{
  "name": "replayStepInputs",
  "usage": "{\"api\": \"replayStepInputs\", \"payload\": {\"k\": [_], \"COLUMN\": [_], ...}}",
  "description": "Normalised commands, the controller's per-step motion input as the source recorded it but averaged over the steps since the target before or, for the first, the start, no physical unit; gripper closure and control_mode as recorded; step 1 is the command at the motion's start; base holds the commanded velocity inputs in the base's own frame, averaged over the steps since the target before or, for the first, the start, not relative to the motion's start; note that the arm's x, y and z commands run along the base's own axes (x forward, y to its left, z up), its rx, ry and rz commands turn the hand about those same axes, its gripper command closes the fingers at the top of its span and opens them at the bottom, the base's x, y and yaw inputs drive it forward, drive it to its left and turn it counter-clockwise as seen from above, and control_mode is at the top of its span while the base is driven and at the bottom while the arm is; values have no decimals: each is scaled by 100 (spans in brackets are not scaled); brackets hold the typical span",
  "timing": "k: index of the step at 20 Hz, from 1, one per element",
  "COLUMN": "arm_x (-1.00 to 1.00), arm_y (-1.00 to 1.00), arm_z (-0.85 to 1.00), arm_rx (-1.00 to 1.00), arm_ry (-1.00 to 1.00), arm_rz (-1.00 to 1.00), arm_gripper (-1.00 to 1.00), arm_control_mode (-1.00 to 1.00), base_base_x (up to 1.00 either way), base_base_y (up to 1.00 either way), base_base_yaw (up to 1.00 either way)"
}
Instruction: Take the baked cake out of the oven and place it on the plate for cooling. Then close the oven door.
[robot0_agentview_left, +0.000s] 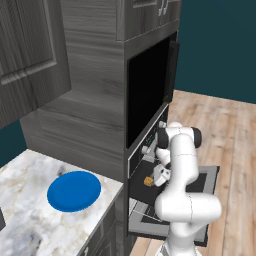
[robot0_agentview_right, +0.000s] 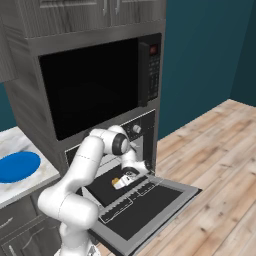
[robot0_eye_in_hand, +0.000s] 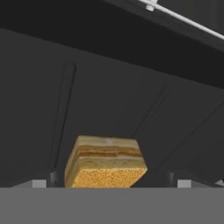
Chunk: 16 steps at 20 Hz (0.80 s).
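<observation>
The baked cake (robot0_eye_in_hand: 105, 164), a small orange-brown layered block, sits on the dark tray inside the oven (robot0_agentview_right: 134, 131). My gripper (robot0_eye_in_hand: 111, 183) is open, and its fingertips (robot0_eye_in_hand: 43, 183) stand wide on either side of the cake without touching it. From the base views the hand (robot0_agentview_left: 158, 175) reaches into the oven mouth, right beside the cake (robot0_agentview_left: 148, 181) (robot0_agentview_right: 115, 182). The oven door (robot0_agentview_right: 150, 207) (robot0_agentview_left: 212, 176) hangs down flat and open. The blue plate (robot0_agentview_left: 74, 190) (robot0_agentview_right: 18, 166) lies on the marble counter to the left.
Above the oven is a microwave with its black door shut. The marble counter (robot0_agentview_left: 25, 170) ends at the cabinet wall. Wood floor (robot0_agentview_right: 220, 150) stretches to the right of the open oven door.
</observation>
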Motion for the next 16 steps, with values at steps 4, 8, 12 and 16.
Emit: {"api": "replayStepInputs", "payload": {"k": [4,8,12,16], "arm_x": [0,0,5,13], "arm_y": [23,13,0,0], "arm_z": [0,0,-1,-11], "arm_rx": [0,0,0,0], "arm_ry": [0,0,0,0], "arm_rz": [-1,-3,-5,-5], "arm_gripper": [-100,-100,-100,-100], "arm_control_mode": [-100,-100,-100,-100], "base_base_x": [0,0,0,0], "base_base_y": [0,0,0,0], "base_base_yaw": [0,0,0,0]}}
